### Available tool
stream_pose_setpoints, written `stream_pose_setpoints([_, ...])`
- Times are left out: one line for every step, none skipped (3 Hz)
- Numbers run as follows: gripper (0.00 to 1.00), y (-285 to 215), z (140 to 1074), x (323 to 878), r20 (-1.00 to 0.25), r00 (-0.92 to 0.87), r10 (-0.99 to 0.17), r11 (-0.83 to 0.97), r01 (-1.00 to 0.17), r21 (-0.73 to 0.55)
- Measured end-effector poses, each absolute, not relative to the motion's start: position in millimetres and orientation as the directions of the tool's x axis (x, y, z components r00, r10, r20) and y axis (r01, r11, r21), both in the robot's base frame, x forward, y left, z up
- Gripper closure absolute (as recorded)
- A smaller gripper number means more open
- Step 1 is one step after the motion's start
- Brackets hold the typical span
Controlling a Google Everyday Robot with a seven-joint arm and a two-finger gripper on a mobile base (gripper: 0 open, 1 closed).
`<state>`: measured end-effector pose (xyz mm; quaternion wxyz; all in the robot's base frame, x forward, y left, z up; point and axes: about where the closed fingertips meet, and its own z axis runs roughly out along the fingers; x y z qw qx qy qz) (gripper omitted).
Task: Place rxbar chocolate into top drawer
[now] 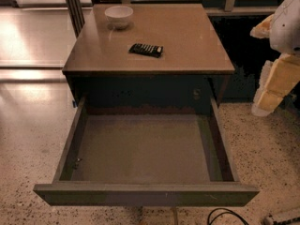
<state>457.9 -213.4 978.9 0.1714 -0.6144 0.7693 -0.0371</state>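
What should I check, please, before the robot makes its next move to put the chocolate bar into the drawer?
1. The top drawer is pulled out: ok, it is wide open in front of the cabinet.
2. There is room on the drawer bottom for the bar: ok, nearly all of it is bare.
3. The rxbar chocolate can be reached from above: ok, it lies flat and uncovered on the cabinet top.
4. The white bowl is out of the way: ok, it stands apart from the bar at the back left corner.
5. The claw is at the bar: not ok, it hangs to the right of the cabinet, away from the bar.
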Motion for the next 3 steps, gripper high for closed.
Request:
stream_pose_setpoints([0.0,-213,974,495,-0.228,-0.144,-0.963,0.205,-0.94,-0.273])
stream_pose_setpoints([0.0,-212,965,538,-0.243,-0.112,-0.964,0.178,-0.947,-0.267])
stream_pose_setpoints([0.0,-201,958,588,-0.274,-0.063,-0.96,0.139,-0.953,-0.268])
